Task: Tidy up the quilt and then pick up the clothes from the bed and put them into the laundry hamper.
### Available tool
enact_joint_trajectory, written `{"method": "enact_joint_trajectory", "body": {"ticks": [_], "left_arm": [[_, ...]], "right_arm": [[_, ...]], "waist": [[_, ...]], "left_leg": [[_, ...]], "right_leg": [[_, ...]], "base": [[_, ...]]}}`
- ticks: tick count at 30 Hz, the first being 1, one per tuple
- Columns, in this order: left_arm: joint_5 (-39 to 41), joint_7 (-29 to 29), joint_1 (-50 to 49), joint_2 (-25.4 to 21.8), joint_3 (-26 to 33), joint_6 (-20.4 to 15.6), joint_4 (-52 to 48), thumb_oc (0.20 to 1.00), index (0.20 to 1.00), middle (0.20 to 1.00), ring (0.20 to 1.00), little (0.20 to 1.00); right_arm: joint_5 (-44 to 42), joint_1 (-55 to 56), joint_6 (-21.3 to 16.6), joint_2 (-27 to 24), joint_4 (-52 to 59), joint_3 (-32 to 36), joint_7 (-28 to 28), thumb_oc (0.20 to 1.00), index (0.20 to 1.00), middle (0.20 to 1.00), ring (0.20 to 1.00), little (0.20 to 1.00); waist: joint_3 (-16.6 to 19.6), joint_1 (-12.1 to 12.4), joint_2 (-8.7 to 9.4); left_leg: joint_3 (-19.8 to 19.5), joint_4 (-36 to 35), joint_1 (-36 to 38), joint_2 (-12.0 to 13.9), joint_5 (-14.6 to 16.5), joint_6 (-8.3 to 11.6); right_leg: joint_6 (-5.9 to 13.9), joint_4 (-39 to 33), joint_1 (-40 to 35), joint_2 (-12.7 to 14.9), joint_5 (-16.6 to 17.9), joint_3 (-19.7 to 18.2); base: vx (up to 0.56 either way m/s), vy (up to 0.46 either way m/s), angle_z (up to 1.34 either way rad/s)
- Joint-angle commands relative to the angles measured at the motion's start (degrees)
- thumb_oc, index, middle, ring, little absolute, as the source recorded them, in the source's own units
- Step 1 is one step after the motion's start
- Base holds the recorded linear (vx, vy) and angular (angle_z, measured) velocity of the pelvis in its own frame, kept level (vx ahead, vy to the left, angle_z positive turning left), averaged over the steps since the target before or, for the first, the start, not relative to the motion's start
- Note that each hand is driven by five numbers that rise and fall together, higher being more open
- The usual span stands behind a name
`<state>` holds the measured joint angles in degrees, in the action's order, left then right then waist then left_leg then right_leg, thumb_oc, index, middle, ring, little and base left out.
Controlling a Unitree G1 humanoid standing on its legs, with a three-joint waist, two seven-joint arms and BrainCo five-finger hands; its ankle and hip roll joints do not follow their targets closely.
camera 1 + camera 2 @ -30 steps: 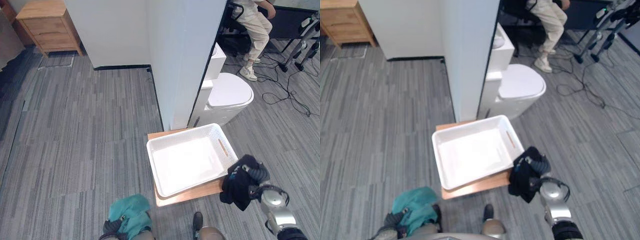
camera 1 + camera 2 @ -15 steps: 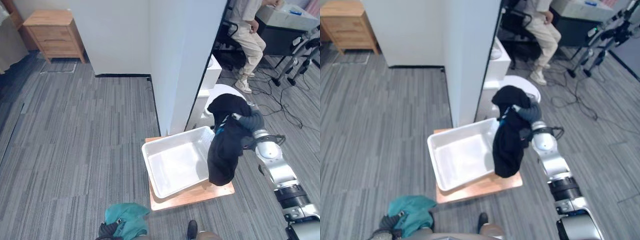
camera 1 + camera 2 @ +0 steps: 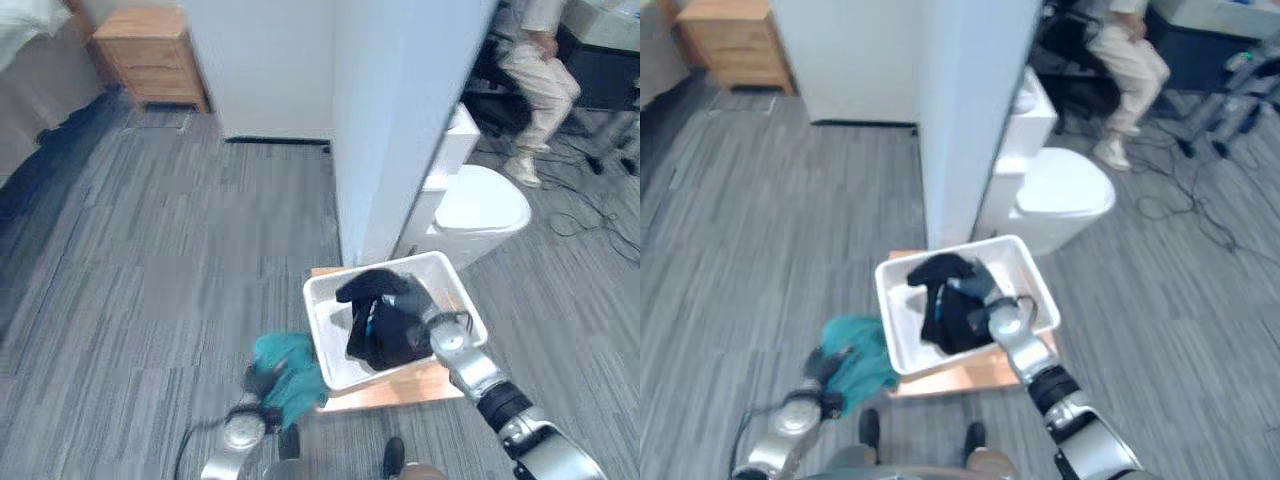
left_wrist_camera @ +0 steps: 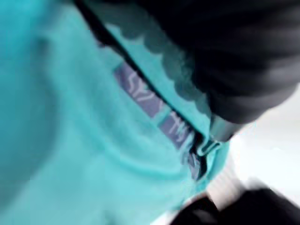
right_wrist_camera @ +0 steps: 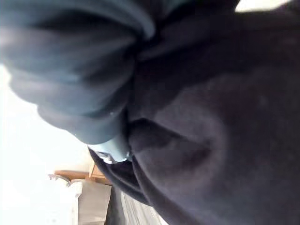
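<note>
A white laundry hamper [image 3: 452,288] stands on a wooden board [image 3: 400,385] on the grey carpet, beside a white partition. A black garment [image 3: 385,322] lies bunched inside the hamper, still draped over my right hand [image 3: 428,312], whose fingers stay curled in the cloth. In the right wrist view the black garment [image 5: 211,140] presses against the hand's dark cover. My left hand [image 3: 262,380] is shut on a teal garment [image 3: 292,365] just outside the hamper's left wall, about level with the hamper. The teal garment [image 4: 93,131] lies tight against the left wrist camera.
A white toilet [image 3: 482,205] stands right behind the hamper, against the white partition wall [image 3: 400,120]. A wooden nightstand [image 3: 150,55] and a bed's edge [image 3: 30,45] are at the far left. A seated person [image 3: 540,70] and floor cables [image 3: 600,205] are at the far right.
My right hand has moved across from the hamper's right side and brought the black garment into it. The left hand has lifted the teal garment toward the hamper's left side. The camera has shifted.
</note>
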<state>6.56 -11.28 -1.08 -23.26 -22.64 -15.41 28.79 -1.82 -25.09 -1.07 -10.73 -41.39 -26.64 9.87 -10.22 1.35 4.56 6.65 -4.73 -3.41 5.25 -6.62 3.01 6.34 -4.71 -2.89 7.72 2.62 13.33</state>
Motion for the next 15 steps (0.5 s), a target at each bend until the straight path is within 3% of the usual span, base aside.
{"method": "enact_joint_trajectory", "body": {"ticks": [1, 2, 3, 5, 7, 9, 13, 15], "left_arm": [[12.9, 4.9, 3.6, 1.2, 6.0, 0.2, 2.2, 0.200, 0.200, 0.200, 0.200, 0.200], [13.2, 9.4, -0.6, -2.8, 6.8, 5.3, -10.7, 0.200, 0.200, 0.200, 0.200, 0.200], [13.0, 10.9, -1.9, -3.7, 7.8, 5.8, -13.5, 0.200, 0.200, 0.200, 0.200, 0.200], [10.0, 11.9, -3.1, -5.0, 9.5, 5.9, -18.0, 0.200, 0.200, 0.200, 0.200, 0.200], [9.1, 11.9, -3.8, -4.6, 10.2, 5.5, -19.2, 0.200, 0.200, 0.200, 0.200, 0.200], [9.2, 12.9, -4.3, -4.6, 12.2, 3.1, -24.5, 0.200, 0.200, 0.200, 0.200, 0.200], [9.0, 13.2, -3.3, -6.0, 12.4, 0.7, -31.1, 0.200, 0.200, 0.200, 0.200, 0.200], [6.6, 11.8, -1.2, -7.7, 11.8, -1.3, -35.1, 0.200, 0.200, 0.200, 0.200, 0.200]], "right_arm": [[6.5, -9.8, -0.6, -0.9, -0.3, 2.6, 6.1, 1.000, 1.000, 1.000, 1.000, 1.000], [8.0, -9.7, 1.8, -1.7, -7.1, 5.1, 6.5, 1.000, 1.000, 1.000, 1.000, 1.000], [10.2, -9.1, 1.6, -2.6, -6.4, 5.6, 6.7, 1.000, 1.000, 1.000, 1.000, 1.000], [22.4, -5.9, 0.9, -6.5, -3.0, 3.0, 9.6, 1.000, 1.000, 1.000, 1.000, 1.000], [26.5, -3.3, 0.8, -8.0, -1.3, 2.8, 10.5, 1.000, 1.000, 1.000, 1.000, 1.000], [34.6, 4.5, 0.1, -12.8, 6.1, 3.8, 9.7, 1.000, 1.000, 1.000, 1.000, 1.000], [37.8, 10.4, -0.6, -16.1, 12.1, 6.3, 10.6, 1.000, 1.000, 1.000, 1.000, 1.000], [38.5, 13.3, -1.1, -17.3, 16.3, 8.5, 11.6, 1.000, 1.000, 1.000, 1.000, 1.000]], "waist": [[-3.3, 1.9, -1.30], [-3.0, 2.2, -2.92], [-2.8, 2.1, -3.35], [-2.5, 1.7, -3.79], [-2.3, 1.3, -4.08], [-1.6, -0.1, -4.14], [-0.9, -2.0, -4.05], [-0.2, -4.2, -3.95]], "left_leg": [[-0.5, -0.3, 4.2, 3.9, 5.0, 4.06], [-0.8, -0.3, 4.0, 3.9, 5.1, 3.86], [-0.7, -0.3, 4.2, 4.0, 5.2, 3.87], [-0.5, -0.3, 4.8, 4.1, 5.5, 3.91], [-0.5, -0.3, 5.3, 4.1, 5.7, 3.96], [-0.4, -0.3, 6.5, 4.3, 6.1, 4.16], [0.3, -0.3, 7.9, 4.7, 6.5, 4.30], [1.6, -0.3, 9.0, 5.0, 7.0, 4.36]], "right_leg": [[3.11, -0.3, 2.7, 1.2, -2.2, -0.8], [2.91, -0.3, 2.5, 1.3, -2.7, 0.0], [2.96, -0.3, 2.3, 1.4, -2.8, 0.1], [3.03, -0.3, 1.5, 1.5, -3.2, 0.0], [3.03, -0.3, 0.9, 1.4, -3.5, 0.0], [3.00, -0.3, -0.2, 1.4, -4.0, -0.1], [3.06, -0.3, -0.9, 1.3, -4.2, -0.5], [3.24, -0.3, -1.0, 1.2, -4.2, -1.4]], "base": [[0.01, 0.060, 0.35], [0.04, 0.064, 0.22], [0.07, 0.084, 0.25], [0.07, 0.041, 0.11], [0.05, 0.011, 0.05], [0.07, -0.008, 0.03], [0.04, -0.009, -0.10], [0.05, -0.004, -0.26]]}}
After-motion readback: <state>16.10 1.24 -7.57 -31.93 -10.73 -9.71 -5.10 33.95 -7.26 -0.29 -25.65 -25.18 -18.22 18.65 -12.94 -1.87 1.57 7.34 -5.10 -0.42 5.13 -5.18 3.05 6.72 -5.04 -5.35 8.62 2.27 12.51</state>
